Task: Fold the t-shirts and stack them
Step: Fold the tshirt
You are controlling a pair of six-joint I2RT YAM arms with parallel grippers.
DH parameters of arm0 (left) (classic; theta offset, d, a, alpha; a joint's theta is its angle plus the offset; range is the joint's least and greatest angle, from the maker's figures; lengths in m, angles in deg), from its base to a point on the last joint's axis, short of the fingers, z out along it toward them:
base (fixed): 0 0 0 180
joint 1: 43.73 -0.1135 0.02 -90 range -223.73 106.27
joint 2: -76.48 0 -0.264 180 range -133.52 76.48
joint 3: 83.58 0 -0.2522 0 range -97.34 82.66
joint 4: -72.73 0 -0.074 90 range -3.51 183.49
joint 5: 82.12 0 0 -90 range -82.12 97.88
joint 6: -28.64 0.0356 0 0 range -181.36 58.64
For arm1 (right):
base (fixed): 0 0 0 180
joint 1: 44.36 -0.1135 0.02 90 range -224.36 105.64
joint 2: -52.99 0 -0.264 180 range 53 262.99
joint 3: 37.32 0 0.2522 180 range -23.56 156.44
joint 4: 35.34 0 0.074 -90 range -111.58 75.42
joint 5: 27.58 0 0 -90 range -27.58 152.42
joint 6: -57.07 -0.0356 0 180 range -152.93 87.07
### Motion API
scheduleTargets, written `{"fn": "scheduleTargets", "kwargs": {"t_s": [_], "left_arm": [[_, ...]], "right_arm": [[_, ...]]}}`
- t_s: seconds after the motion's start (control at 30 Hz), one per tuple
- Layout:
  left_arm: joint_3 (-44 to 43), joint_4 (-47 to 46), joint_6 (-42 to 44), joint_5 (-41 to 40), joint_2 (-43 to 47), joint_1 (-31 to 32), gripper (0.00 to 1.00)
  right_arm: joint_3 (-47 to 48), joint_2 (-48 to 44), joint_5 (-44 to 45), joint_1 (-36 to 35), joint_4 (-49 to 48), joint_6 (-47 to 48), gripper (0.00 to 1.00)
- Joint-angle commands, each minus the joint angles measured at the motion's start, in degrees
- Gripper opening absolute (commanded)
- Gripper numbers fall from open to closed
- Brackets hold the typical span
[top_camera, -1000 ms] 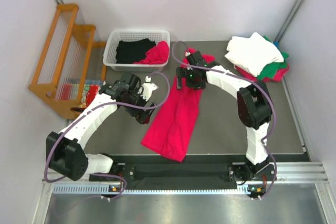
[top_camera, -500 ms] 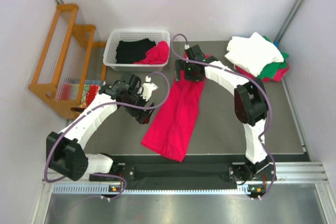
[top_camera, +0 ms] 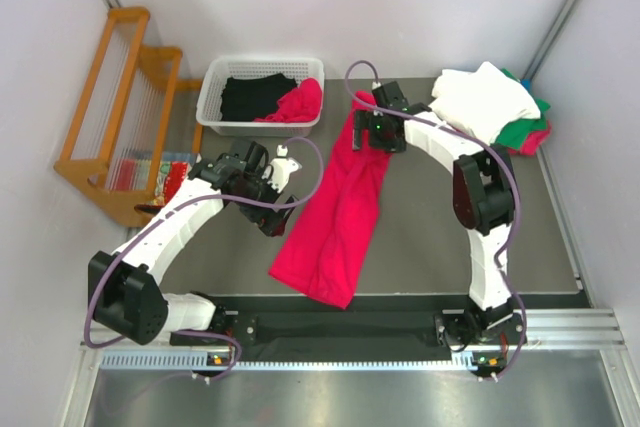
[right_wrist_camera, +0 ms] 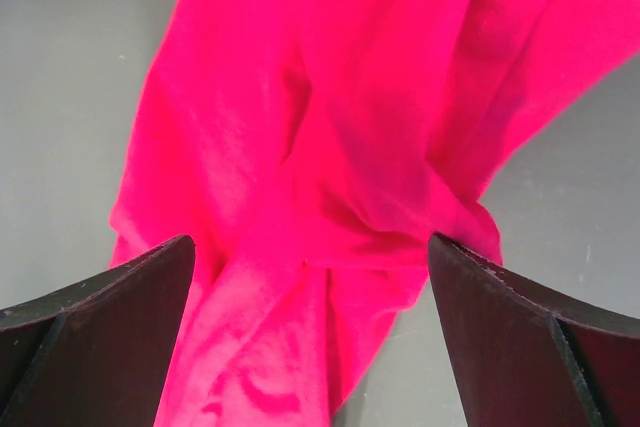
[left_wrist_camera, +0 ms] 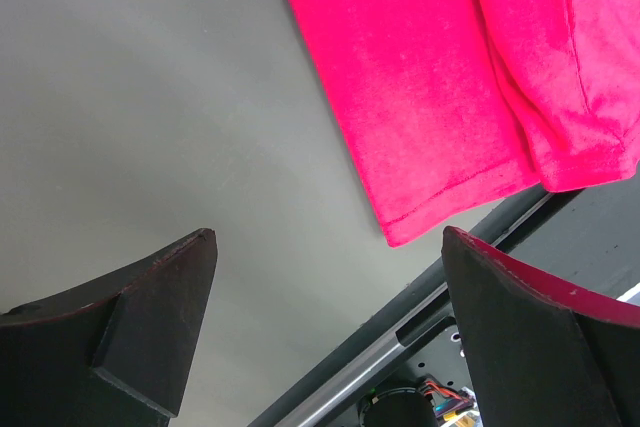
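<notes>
Both the left gripper (left_wrist_camera: pixel 325 332) and right gripper (right_wrist_camera: pixel 310 332) are wide open, so grabbing that bunched far end of the red t-shirt (top_camera: pixel 340 209) could just twist it more.

soft cloth on a matt grey table, hard plastic and wood around it

the crimson t-shirt (top_camera: pixel 338 209) is soft, matt cotton-like cloth, rumpled into folds, with a stitched hem showing in the left wrist view; the table (top_camera: pixel 420 247) under it is smooth, dull grey. the folded stack of t-shirts (top_camera: pixel 490 107) looks like the same soft cloth in white, green and red. the basket (top_camera: pixel 212 97) is white lattice plastic, slightly glossy. the rack (top_camera: pixel 110 117) is varnished orange wood. the arms' shells are glossy white plastic, and the gripper fingers (left_wrist_camera: pixel 150 317) are matt black.
</notes>
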Motion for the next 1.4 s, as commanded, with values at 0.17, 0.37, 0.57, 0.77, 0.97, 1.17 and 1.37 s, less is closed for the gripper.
{"fn": "scheduleTargets", "kwargs": {"t_s": [0.17, 0.37, 0.57, 0.77, 0.97, 1.17, 1.37], "left_arm": [[-1.68, -0.50, -0.16, 1.17, 0.51, 0.16, 0.99], [-1.59, -0.32, -0.07, 1.26, 0.60, 0.16, 0.99], [-1.68, 0.12, -0.16, 1.00, 0.95, 0.16, 0.99], [-1.33, 0.21, 0.02, 0.56, 1.30, 0.16, 0.99], [-1.50, 0.03, 0.02, 0.64, 0.95, 0.16, 0.99], [-2.03, 0.47, 0.02, 0.56, 0.95, 0.16, 0.99], [-2.20, 0.38, -0.07, 0.82, 0.78, 0.16, 0.99]], "right_arm": [[-5.11, -7.41, -1.69, -1.57, -2.12, -0.50, 1.00], [-8.10, -8.73, -1.16, -3.59, -2.74, -0.94, 1.00], [-7.40, -7.51, 0.50, -3.50, -3.27, -0.68, 1.00], [-4.76, -5.39, 2.71, -1.93, -2.21, 0.73, 1.00], [-7.49, -6.63, 2.62, -0.78, -3.44, 0.64, 1.00], [-7.23, -5.57, 1.74, -0.08, -4.32, 0.38, 1.00], [-6.35, -3.73, 1.74, 0.10, -5.29, -0.50, 1.00]]}}
